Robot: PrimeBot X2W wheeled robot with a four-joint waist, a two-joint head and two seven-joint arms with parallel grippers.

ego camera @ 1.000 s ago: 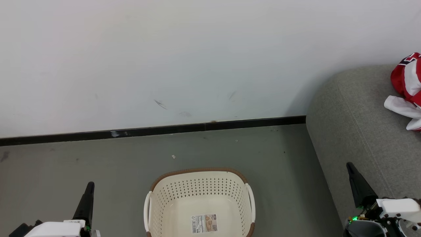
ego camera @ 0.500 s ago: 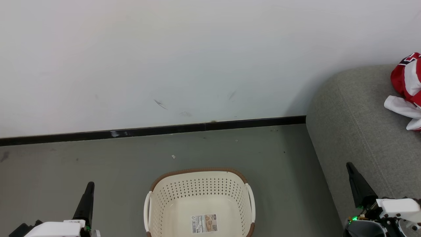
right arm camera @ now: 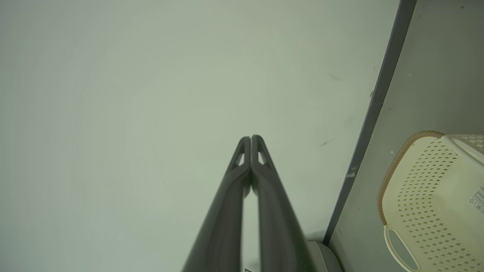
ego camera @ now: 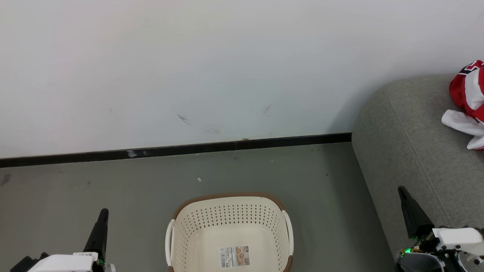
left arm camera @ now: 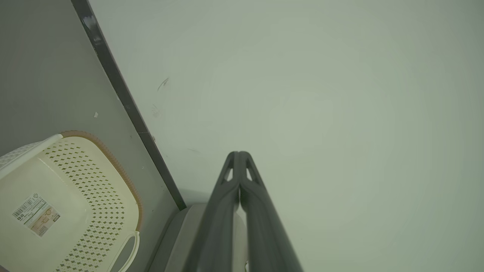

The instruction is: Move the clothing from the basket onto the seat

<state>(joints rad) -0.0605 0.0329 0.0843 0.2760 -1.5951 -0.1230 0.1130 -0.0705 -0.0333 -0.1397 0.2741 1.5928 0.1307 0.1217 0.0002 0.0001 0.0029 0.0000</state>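
Note:
The cream basket (ego camera: 230,217) with a brown rim sits on the floor at the bottom centre, holding nothing but a label sticker (ego camera: 235,256). It also appears in the left wrist view (left arm camera: 68,200) and the right wrist view (right arm camera: 431,196). Red and white clothing (ego camera: 468,102) lies on the grey seat (ego camera: 412,132) at the far right edge. My left gripper (ego camera: 103,214) is shut and holds nothing, low at the left of the basket. Over the seat's front edge, at the lower right, my right gripper (ego camera: 401,190) is shut on nothing. Both wrist views show pressed-together fingertips (left arm camera: 239,155) (right arm camera: 250,139).
A pale wall with a black skirting board (ego camera: 174,150) runs behind the basket. Grey floor (ego camera: 94,181) spreads around the basket, with small specks on it. The seat's rounded side stands right of the basket.

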